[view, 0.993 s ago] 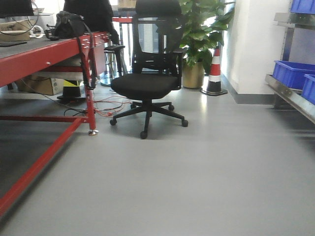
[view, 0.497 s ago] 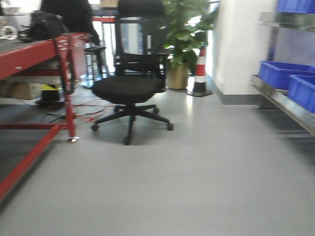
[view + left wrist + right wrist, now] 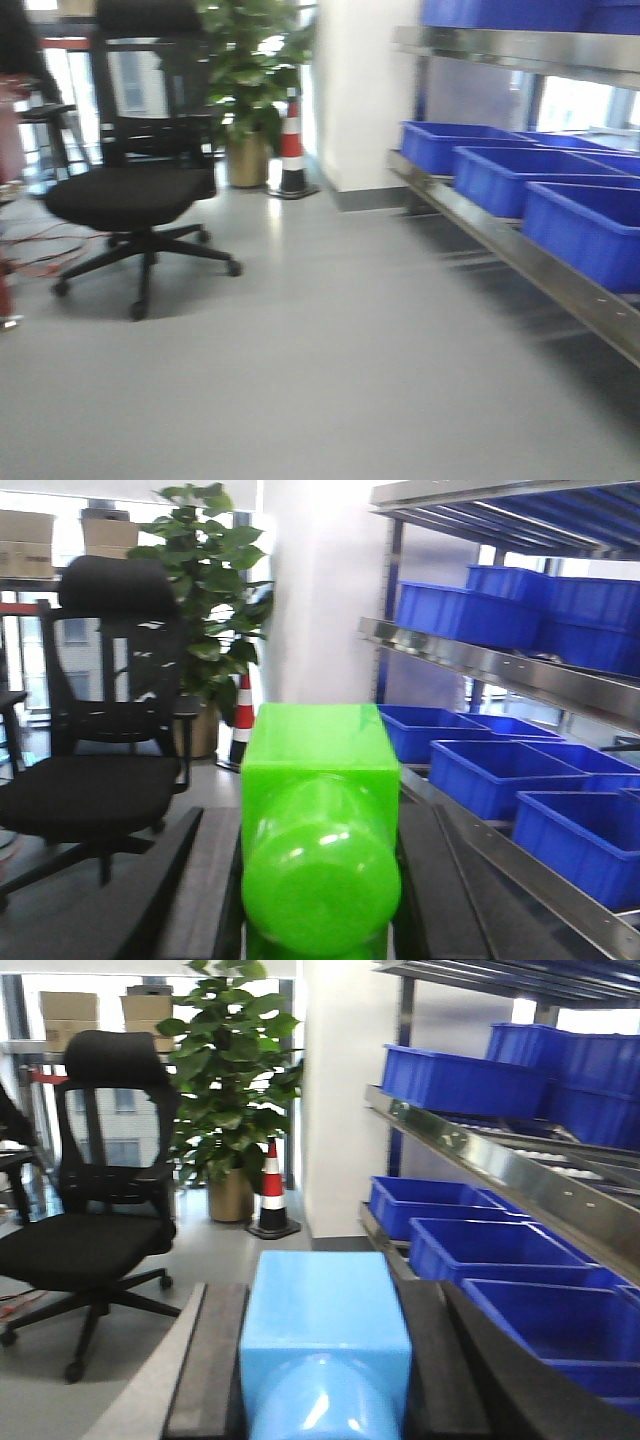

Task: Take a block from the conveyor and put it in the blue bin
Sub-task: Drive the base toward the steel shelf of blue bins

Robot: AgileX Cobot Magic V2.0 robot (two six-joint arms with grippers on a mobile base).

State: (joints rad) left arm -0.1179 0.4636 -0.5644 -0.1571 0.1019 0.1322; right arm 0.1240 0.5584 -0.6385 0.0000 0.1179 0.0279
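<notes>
**Turned right: the blue bins are now in front of you**

Your front view has swung to the right since a second ago. The red table (image 3: 8,120) has almost gone off the left edge, and the black chair (image 3: 130,195) has slid over to that side too. The big metal shelf (image 3: 470,215) now fills the right side, with a row of blue bins (image 3: 590,230) sitting on its low rail.

Now the small things. Your left claw (image 3: 318,810) is squeezed on a green block (image 3: 320,770), snug between its two dark fingers. Your right claw (image 3: 325,1290) is squeezed on a light blue block (image 3: 325,1330) the same way. Neither block is in a bin yet.

Here is what I think could go wrong. The front picture is blurry, so the base looks to be turning fast. A hard stop could shake a block loose. The low rail sticks out, so rolling too close could bump it. The upper shelf (image 3: 520,50) hangs over the bins, so a claw going in too high could hit it. Let go too soon and the block lands on the floor (image 3: 330,380).
</notes>
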